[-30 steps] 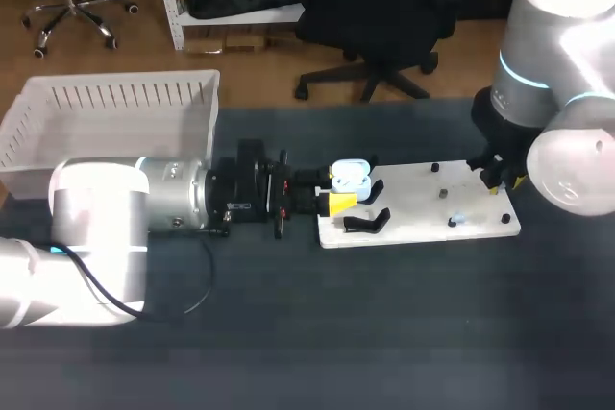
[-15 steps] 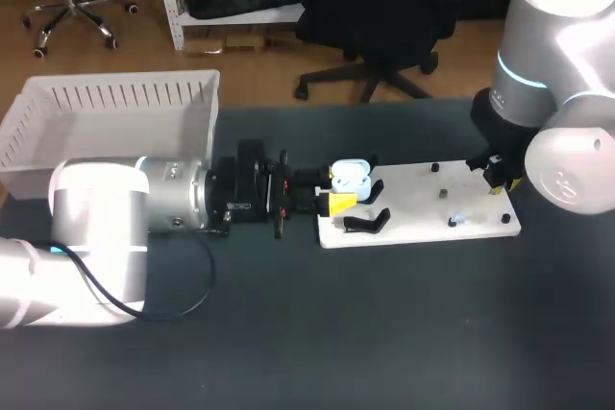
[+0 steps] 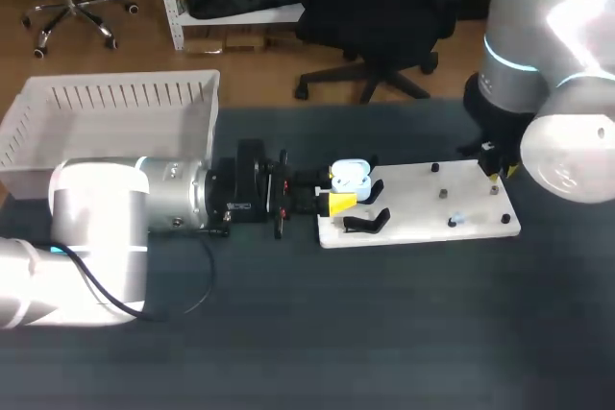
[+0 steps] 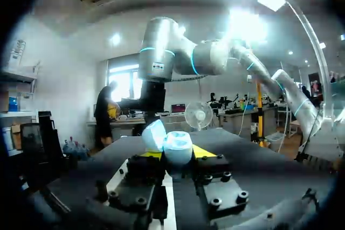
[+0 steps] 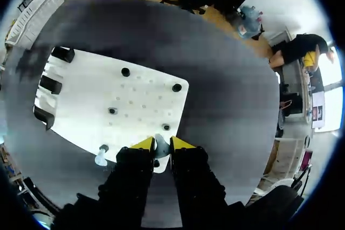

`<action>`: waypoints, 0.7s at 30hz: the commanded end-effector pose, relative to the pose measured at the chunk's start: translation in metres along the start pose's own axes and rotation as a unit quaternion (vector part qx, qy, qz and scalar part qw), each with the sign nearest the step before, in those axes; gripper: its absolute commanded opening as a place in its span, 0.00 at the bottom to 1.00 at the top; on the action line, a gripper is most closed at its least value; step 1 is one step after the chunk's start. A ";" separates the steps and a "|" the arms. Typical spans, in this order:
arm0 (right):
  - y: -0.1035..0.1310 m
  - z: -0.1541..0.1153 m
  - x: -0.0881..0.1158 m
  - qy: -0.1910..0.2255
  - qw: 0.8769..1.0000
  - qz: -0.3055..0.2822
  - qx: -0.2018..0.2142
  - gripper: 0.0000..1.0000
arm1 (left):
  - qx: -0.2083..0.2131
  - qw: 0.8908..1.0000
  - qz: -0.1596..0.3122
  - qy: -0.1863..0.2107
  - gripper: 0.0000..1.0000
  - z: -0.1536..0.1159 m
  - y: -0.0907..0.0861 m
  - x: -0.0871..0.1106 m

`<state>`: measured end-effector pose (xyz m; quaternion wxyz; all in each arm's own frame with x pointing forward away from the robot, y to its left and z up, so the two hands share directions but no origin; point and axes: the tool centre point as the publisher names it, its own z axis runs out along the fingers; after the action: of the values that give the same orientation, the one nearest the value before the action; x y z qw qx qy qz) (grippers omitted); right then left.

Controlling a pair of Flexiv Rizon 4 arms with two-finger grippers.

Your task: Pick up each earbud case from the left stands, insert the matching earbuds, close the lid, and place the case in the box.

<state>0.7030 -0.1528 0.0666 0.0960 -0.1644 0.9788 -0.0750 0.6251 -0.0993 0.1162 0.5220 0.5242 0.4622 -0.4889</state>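
Note:
My left gripper (image 3: pixel 337 193) lies level over the left end of the white board (image 3: pixel 423 201), shut on the earbud case (image 3: pixel 352 176). In the left wrist view the pale blue case (image 4: pixel 177 147) sits between the yellow fingertips (image 4: pixel 203 152) with its lid (image 4: pixel 153 134) standing open. My right gripper (image 3: pixel 496 173) hangs over the board's right end. In the right wrist view this gripper (image 5: pixel 160 143) is shut on a small white earbud (image 5: pixel 159 146), above the board's near edge. A second earbud (image 5: pixel 100 158) stays on its peg on the board (image 5: pixel 102 98), at the front edge (image 3: pixel 457 221).
Three black stands (image 3: pixel 369 222) sit at the board's left end, one beside the case. A white slatted box (image 3: pixel 106 122) stands at the table's back left. Several small black pegs (image 3: pixel 443 193) dot the board. My left arm's body (image 3: pixel 106 204) lies across the table's left side.
My right gripper has closed on the earbud and risen, drifting back from the board's right end. The left arm and the case have not moved.

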 end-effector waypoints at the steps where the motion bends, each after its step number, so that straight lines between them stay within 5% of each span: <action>1: 0.024 -0.051 0.021 -0.021 0.999 0.015 0.018 0.00 | -0.004 1.000 0.002 -0.001 0.00 0.000 -0.002 0.001; 5: 0.058 -0.096 0.030 -0.016 0.998 0.049 -0.022 0.00 | -0.004 1.000 0.002 -0.001 0.00 0.000 -0.002 0.001; 9: 0.094 -0.127 0.038 0.010 0.999 0.051 -0.010 0.00 | -0.004 1.000 0.002 -0.001 0.00 0.000 -0.002 0.001; 21: 0.165 -0.164 0.042 0.029 0.998 0.039 0.044 0.00 | -0.004 1.000 0.002 -0.001 0.00 0.000 -0.002 0.001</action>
<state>0.5783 -0.0119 0.1853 0.0823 -0.1231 0.9849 -0.0900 0.6251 -0.0993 0.1163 0.5220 0.5242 0.4622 -0.4889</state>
